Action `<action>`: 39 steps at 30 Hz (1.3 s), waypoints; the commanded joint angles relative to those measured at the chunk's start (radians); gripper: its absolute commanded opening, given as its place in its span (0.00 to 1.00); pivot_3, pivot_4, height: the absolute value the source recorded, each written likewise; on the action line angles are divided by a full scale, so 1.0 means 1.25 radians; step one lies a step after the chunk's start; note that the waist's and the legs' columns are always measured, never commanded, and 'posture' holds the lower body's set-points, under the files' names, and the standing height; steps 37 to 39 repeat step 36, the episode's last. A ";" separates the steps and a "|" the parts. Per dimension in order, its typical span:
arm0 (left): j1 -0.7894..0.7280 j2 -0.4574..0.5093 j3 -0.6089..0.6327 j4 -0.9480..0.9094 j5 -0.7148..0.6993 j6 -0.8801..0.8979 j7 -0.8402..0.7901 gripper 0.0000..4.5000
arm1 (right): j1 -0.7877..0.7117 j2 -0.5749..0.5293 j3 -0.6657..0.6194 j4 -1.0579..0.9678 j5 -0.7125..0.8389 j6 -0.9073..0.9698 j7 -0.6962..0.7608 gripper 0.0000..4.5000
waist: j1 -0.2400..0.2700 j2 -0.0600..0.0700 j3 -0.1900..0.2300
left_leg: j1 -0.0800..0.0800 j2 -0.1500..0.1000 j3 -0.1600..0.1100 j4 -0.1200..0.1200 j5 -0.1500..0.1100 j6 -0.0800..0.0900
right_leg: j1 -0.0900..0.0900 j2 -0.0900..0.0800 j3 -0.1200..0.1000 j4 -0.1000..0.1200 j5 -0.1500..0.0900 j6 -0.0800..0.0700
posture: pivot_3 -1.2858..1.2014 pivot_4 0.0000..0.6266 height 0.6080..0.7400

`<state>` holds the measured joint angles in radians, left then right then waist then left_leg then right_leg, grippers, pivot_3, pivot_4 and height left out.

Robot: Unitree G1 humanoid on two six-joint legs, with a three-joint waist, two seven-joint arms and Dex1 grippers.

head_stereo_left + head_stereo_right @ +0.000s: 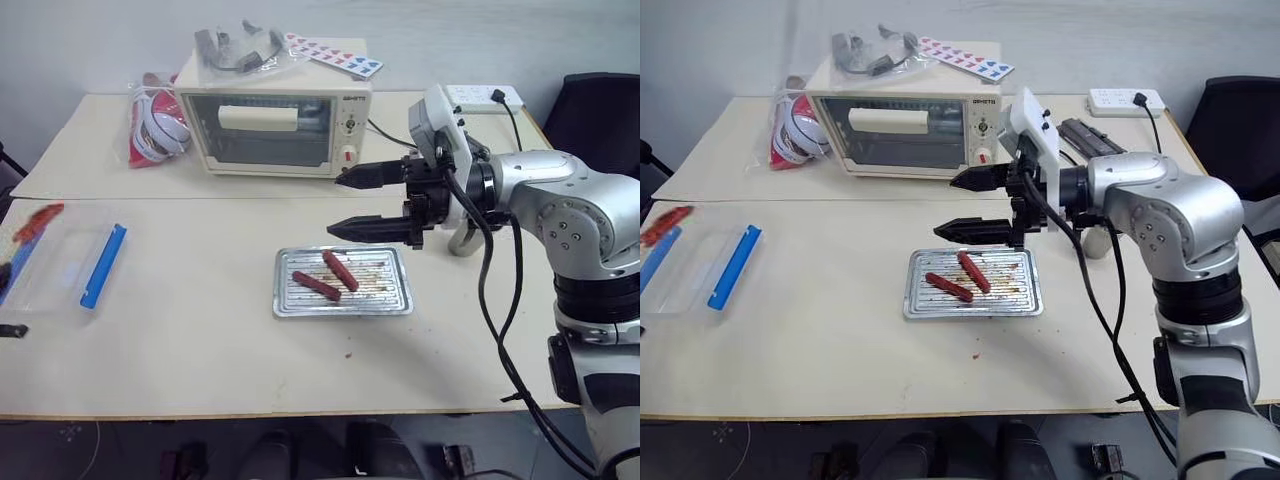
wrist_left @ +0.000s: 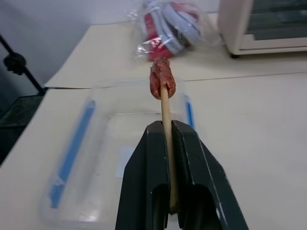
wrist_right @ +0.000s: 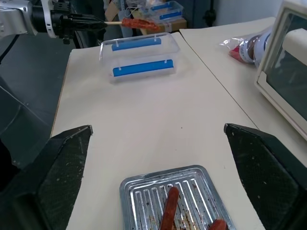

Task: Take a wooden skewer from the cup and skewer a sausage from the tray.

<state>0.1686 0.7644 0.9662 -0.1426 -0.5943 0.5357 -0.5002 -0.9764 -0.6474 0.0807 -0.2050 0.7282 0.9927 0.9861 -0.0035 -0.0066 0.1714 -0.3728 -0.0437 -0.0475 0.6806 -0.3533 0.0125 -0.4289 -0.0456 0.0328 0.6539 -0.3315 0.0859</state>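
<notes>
Pale tabletops (image 1: 200, 330) run across the head views, and the job looks very nearly wrapped up. Right in the middle sits the tray (image 1: 343, 305), and count them: two sausages (image 1: 316, 286) left on its ridged bottom, lying apart from each other, amid a few brown smears. Above the tray's far edge hovers the right gripper (image 1: 350, 203), its two black fingers spread wide and carrying nothing. Behind it stands a small cream oven (image 1: 272, 125) with a wrapped bundle on top. Off at the robot's left lies a clear plastic container (image 1: 62, 268) with blue strips, and a red sausage on a stick (image 1: 38, 222) pokes in over its far corner at the picture's edge. Over to the left wrist view, and there's the payoff: the left gripper (image 2: 168, 132) has its fingers pressed together on the wooden skewer (image 2: 166, 120), and a sausage (image 2: 162, 82) sits pierced on the tip, held in the air above the clear container, which looks empty inside. On the right wrist view, the spread fingers frame the tray below, while far across the table the left gripper holds the loaded skewer out level beyond the container. So I'd call the skewering done; what's left, by my reckoning, is only setting the piece down somewhere. The cup I cannot make out with any certainty.
</notes>
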 commanded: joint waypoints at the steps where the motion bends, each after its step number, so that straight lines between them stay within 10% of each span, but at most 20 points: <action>1: -0.058 0.041 -0.025 0.128 0.041 -0.058 -0.005 0.00 | 0.006 -0.004 -0.015 -0.044 0.002 -0.004 -0.017 1.00 | 0.000 0.000 0.000 | 0.000 0.000 0.000 0.000 0.000 0.000 | 0.000 0.000 0.000 0.000 0.000 0.000 | 0.52 0.24 1.00; 11: -0.138 0.063 -0.133 0.257 0.100 -0.106 -0.030 0.00 | 0.032 -0.018 -0.033 -0.073 0.007 0.011 -0.053 1.00 | -0.005 -0.001 0.000 | -0.001 0.000 0.000 0.000 0.000 0.000 | -0.001 0.000 0.000 0.001 0.000 0.000 | 0.52 0.24 1.00; 17: -0.110 0.065 -0.120 0.238 0.106 -0.108 -0.038 0.32 | 0.035 -0.017 -0.028 -0.063 -0.002 0.006 -0.060 1.00 | -0.009 -0.001 0.000 | -0.001 0.000 0.000 0.000 0.000 0.000 | -0.001 0.000 0.000 0.001 0.000 0.000 | 0.52 0.24 1.00; 31: 0.306 0.055 0.339 0.031 -0.089 0.079 -0.295 0.36 | 0.033 -0.028 0.002 -0.013 -0.028 -0.018 -0.003 1.00 | -0.022 -0.002 0.001 | -0.001 0.001 0.002 -0.003 -0.001 0.000 | -0.002 0.000 0.000 -0.002 0.000 -0.001 | 0.52 0.24 1.00; 39: 0.373 0.027 0.371 0.023 -0.112 0.087 -0.332 0.36 | 0.037 -0.021 0.010 -0.002 -0.035 -0.024 0.007 1.00 | -0.018 -0.002 0.001 | 0.002 0.002 0.002 -0.002 -0.001 0.000 | 0.001 -0.001 -0.001 -0.002 -0.001 -0.001 | 0.52 0.24 1.00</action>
